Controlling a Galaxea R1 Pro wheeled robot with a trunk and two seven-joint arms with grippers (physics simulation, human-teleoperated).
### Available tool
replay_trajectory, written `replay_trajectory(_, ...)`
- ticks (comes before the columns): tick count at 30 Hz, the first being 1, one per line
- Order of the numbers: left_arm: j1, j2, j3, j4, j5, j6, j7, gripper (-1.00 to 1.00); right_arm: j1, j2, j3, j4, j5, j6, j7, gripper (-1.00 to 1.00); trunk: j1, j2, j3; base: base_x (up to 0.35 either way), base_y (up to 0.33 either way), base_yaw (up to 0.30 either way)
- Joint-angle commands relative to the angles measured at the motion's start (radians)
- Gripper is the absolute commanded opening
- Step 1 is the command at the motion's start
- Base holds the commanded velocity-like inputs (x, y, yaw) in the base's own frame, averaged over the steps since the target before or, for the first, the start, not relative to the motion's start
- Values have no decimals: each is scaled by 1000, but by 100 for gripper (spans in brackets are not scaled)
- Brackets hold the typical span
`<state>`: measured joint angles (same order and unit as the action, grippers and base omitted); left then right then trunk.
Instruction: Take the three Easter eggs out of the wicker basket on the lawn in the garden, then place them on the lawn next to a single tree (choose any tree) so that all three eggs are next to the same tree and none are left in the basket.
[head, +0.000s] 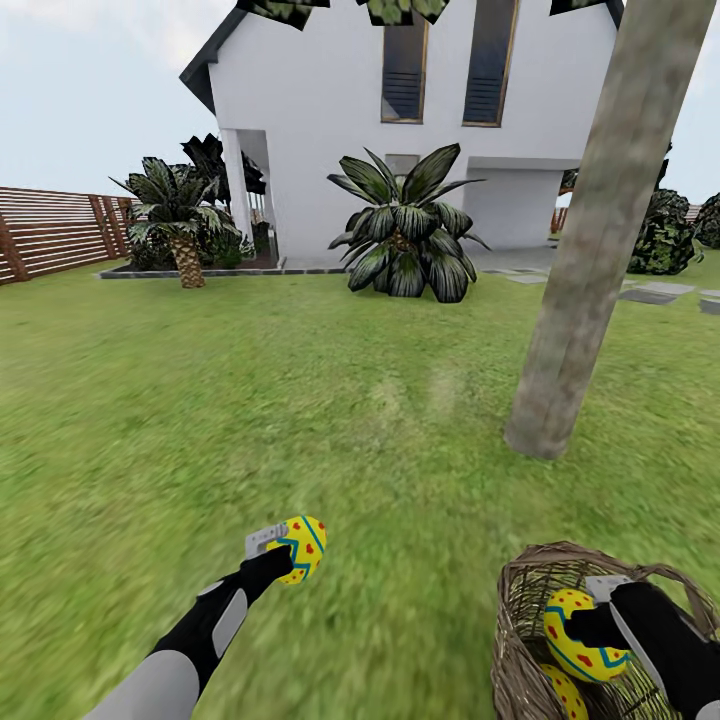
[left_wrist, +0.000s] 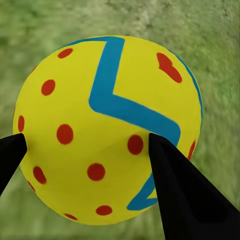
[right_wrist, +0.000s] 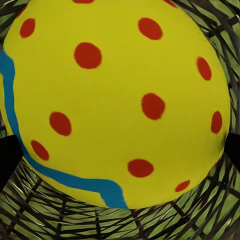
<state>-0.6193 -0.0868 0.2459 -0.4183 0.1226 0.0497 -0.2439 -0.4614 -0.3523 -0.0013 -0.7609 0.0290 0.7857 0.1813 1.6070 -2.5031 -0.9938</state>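
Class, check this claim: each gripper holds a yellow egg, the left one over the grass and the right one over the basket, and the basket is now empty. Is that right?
Not quite: the basket is not empty. The head view shows a third egg lying inside it, below the egg in the right gripper. The rest holds: the left gripper holds its egg over the grass.

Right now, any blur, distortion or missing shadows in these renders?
Head view: grass near the bottom edge is smeared, the trunk leans from wide-angle distortion, lighting flat, no clear cast shadows. Left wrist view: egg sharp between the left pincer fingers, lawn behind it soft. Right wrist view: egg crisp, basket weave crisp too.
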Motion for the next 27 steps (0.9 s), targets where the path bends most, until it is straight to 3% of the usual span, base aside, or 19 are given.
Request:
replay_trajectory(1, 0, -1, 6, -1, 8, 4, -5, -100, 0, 0, 0, 0, 3, 4, 4, -100, 0, 0, -1, 0, 0, 0)
replay_trajectory(14, 0, -10, 6, 14, 6, 7, -5, -100, 0, 9, 1, 8, 3, 4, 1, -100, -6, 2, 45, -1, 0, 0)
replay_trajectory(17, 0, -15, 6, 15, 7, 7, -5, -100, 0, 9, 1, 8, 3, 4, 1, -100, -7, 3, 57, -263, 52, 0)
replay_trajectory(22, 0, -16, 6, 20, 6, 6, -5, -100, 0, 9, 1, 8, 4, 4, 1, -100, -26, 38, 73, -314, 124, 0)
replay_trajectory(27, 0, -17, 6, 35, 8, 6, -5, -100, 0, 12, 1, 9, 3, 4, 1, -100, -45, 73, 88, -31, 14, 0)
